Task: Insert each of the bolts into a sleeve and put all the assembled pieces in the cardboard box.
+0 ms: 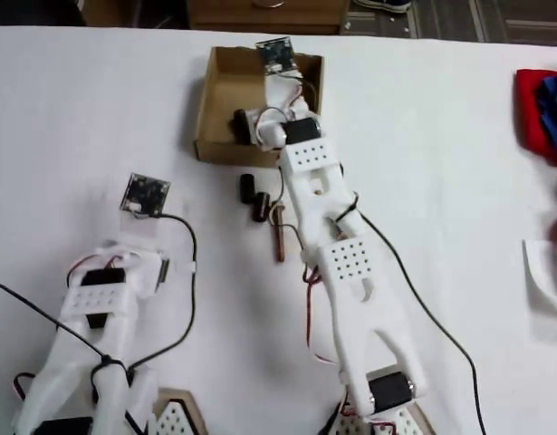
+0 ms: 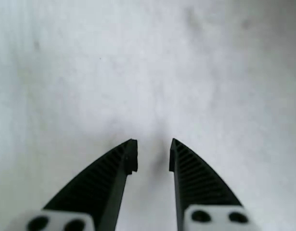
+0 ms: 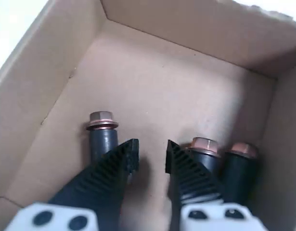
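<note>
Right gripper (image 3: 151, 156) extended into cardboard box (image 3: 196, 33); jaws parted, empty | left gripper (image 2: 152, 155) apparently low over table (image 2: 138, 57); parted, empty

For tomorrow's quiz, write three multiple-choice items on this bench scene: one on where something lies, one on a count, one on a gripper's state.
1. Where is the loose bolt relative to the cardboard box? A inside it; B outside it, on the table; C leaning on its rim.
2. How many assembled pieces are in the box? A one; B three; C five.
3. The right gripper is: A open and empty; B shut on a sleeve; C shut on a bolt.
Answers: 1 B, the high view shows it on the white surface beside two black sleeves; 2 B, three copper heads top dark sleeves; 3 A, its jaws stand apart with nothing between.
</note>
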